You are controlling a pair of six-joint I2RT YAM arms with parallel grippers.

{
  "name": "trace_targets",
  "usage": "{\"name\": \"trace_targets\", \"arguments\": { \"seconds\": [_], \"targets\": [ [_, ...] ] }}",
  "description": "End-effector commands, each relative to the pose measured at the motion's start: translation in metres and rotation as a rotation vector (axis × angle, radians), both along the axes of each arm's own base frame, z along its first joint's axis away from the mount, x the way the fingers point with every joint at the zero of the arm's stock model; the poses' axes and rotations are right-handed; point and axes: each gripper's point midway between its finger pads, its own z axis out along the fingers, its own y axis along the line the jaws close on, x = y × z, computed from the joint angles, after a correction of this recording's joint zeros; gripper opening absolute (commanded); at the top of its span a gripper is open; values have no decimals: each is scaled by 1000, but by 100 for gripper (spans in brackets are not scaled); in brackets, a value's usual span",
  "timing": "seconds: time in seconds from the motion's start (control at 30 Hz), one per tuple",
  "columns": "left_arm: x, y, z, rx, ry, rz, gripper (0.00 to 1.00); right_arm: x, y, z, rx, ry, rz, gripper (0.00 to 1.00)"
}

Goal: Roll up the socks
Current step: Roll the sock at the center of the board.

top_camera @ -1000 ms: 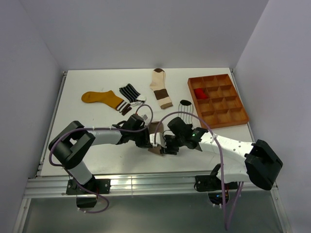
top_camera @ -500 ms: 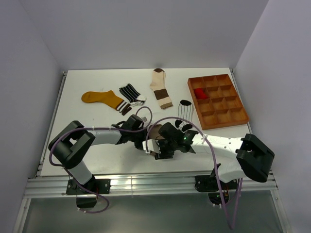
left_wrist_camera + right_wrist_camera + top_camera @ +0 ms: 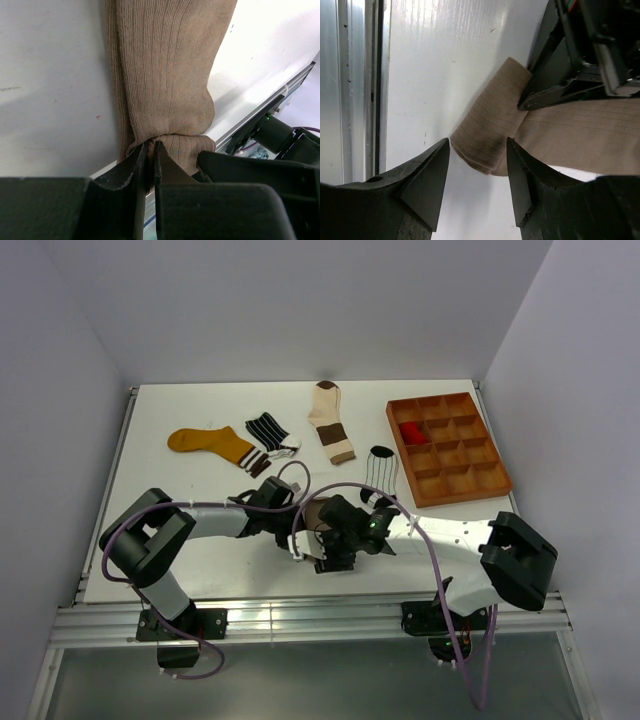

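Observation:
A taupe sock lies near the table's front, its near end folded over into a short roll. My left gripper is shut on that fold, and its black fingers also show in the right wrist view. My right gripper is open, one finger on each side of the rolled end, just short of it. From above, both grippers meet over the taupe sock. At the back lie mustard yellow, black-white striped, cream-and-brown and white pinstriped socks.
A brown compartmented tray stands at the right, with a red sock in one of its cells. The table's metal front rail runs close beside my right gripper. Grey walls close in the left, right and back.
My right arm has moved left along the table's front to the sock's folded end, and its jaws have widened a little. The left gripper has kept its hold.

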Motion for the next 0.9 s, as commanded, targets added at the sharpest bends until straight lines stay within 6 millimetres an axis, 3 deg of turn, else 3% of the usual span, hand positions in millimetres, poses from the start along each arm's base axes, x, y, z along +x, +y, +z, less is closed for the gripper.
{"name": "trace_targets", "arguments": {
  "seconds": [0.0,0.53,0.77,0.87],
  "targets": [
    [-36,47,-48,230,151,28,0,5,14,16,35,-12,-11,57],
    [-35,37,-36,166,171,61,0,5,10,-13,-95,58,-58,51],
    [-36,31,-31,122,177,49,0,6,1,-27,-160,105,-88,27],
    [-35,27,-29,100,167,38,6,5,-3,-25,-155,178,-100,20]
  ]
}}
